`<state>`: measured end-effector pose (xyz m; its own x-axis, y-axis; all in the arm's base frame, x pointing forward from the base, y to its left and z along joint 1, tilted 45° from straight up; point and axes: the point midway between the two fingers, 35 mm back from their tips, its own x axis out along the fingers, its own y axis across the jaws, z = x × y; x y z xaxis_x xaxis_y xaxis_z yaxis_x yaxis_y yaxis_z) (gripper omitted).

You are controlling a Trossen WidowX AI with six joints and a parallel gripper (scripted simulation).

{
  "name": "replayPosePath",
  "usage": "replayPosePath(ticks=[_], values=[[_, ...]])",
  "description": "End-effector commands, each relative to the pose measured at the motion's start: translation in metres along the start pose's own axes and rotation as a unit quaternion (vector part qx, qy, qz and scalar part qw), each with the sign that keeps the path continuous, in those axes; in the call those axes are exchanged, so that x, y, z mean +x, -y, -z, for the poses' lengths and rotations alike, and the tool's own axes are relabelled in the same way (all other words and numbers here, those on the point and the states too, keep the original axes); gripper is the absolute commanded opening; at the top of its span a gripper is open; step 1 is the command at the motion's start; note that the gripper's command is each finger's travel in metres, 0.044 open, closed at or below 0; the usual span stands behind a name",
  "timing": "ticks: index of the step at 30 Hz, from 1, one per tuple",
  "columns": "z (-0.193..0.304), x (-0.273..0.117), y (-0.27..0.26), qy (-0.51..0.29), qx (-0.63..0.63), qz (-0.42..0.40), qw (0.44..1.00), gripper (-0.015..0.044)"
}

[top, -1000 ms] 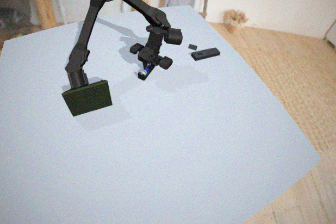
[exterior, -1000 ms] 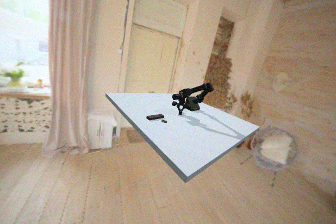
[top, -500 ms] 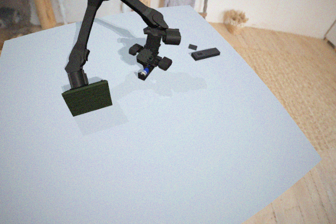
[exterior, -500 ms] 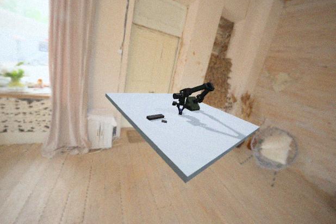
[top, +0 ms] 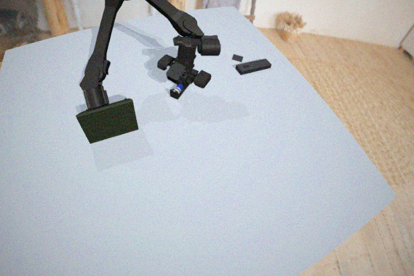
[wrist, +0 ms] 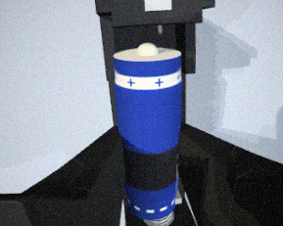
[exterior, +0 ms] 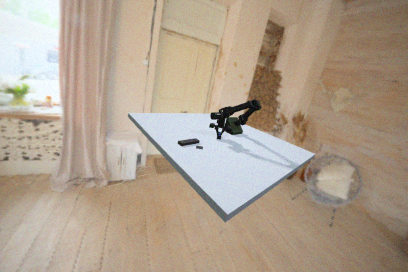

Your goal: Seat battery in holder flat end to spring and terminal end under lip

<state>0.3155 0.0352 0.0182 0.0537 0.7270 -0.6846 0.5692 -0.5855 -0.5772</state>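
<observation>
Blue battery, white band with plus marks, dark middle band, domed pale terminal. Location: over and partly within the black holder, terminal end towards the lip, flat end by the coiled spring. Full seating cannot be confirmed.

Gripper: fingers fairly close together, clamped on the battery's sides towards its flat end. Inferred reason: this leaves the terminal free to pass under the lip while the spring end is steered. Judged next: lower gently, level, no forcing; then release. Risk: terminal catching on the lip edge.

Holder: narrow, matte, straight-walled, with a pale square on the lip end. Apart from it: a long dark block, shallow recess on top, and a small flat dark plate near it. Table: pale blue, finely speckled. Arm base: dark green slab.
</observation>
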Motion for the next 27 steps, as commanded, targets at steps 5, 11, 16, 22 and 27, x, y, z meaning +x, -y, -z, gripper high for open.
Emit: replayPosePath(ticks=[5, 11, 16, 22, 27], values=[[0.002, 0.002, 0.002, -0.029, -0.009, 0.001, 1.0, 0.0075], [0.002, 0.002, 0.002, -0.045, -0.01, 0.0, 0.999, 0.0075], [0.0, 0.003, 0.002, -0.052, -0.01, -0.001, 0.999, 0.0075], [-0.005, 0.003, 0.002, -0.054, -0.01, -0.002, 0.998, 0.0075], [-0.009, 0.003, 0.002, -0.058, -0.01, -0.003, 0.998, 0.0075]])
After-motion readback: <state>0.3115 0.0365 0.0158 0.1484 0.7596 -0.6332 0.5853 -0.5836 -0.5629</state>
